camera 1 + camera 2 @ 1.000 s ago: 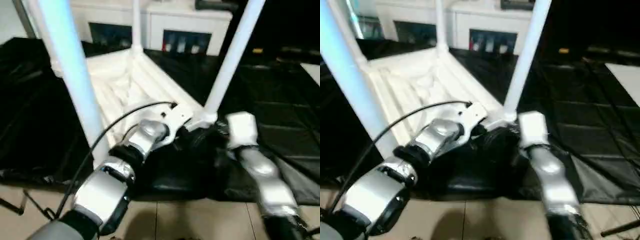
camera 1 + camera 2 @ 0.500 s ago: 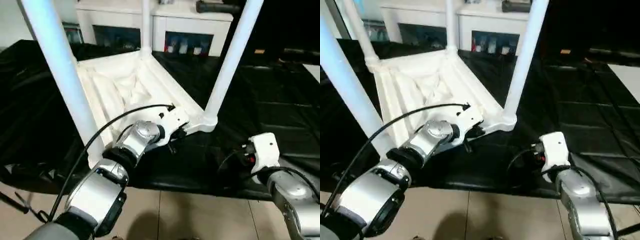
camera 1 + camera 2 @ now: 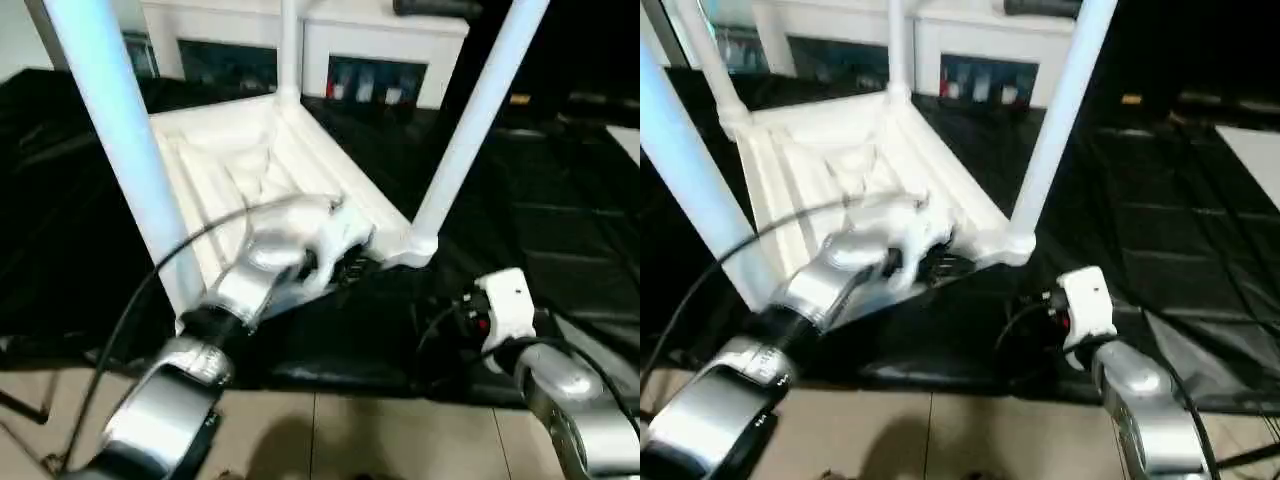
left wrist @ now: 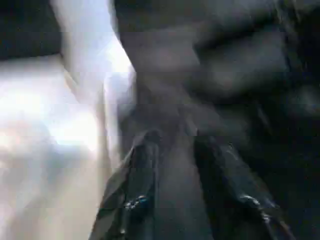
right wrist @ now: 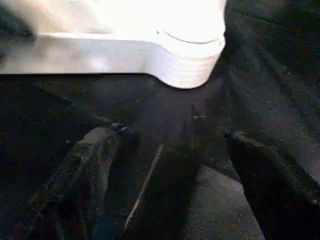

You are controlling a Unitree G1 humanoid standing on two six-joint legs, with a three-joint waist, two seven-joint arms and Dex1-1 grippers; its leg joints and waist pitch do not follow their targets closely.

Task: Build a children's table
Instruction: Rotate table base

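I've got the black sheet [image 3: 560,240] spread wide across the work surface, and on it the children's table lies upside down: the white tabletop [image 3: 240,170] shows me its ribbed underside, with its legs standing up out of the corner sockets. The near-left leg [image 3: 120,140] rises big and pale right by my camera, the near-right leg [image 3: 470,120] slants up from its round socket [image 5: 192,65], and a far leg [image 3: 290,50] stands at the back corner. Behind it all sits a white cabinet [image 3: 380,60] with glass doors. My left arm reaches in over the tabletop's near edge, and the left gripper [image 4: 175,145] hangs just off that edge above the black sheet; its fingers [image 4: 142,165] stand a little apart with nothing between them. My right gripper [image 5: 175,140] is low over the sheet, near the socket but clear of it, its fingers [image 5: 95,155] spread wide and empty. Tan floor tiles [image 3: 400,440] show below.
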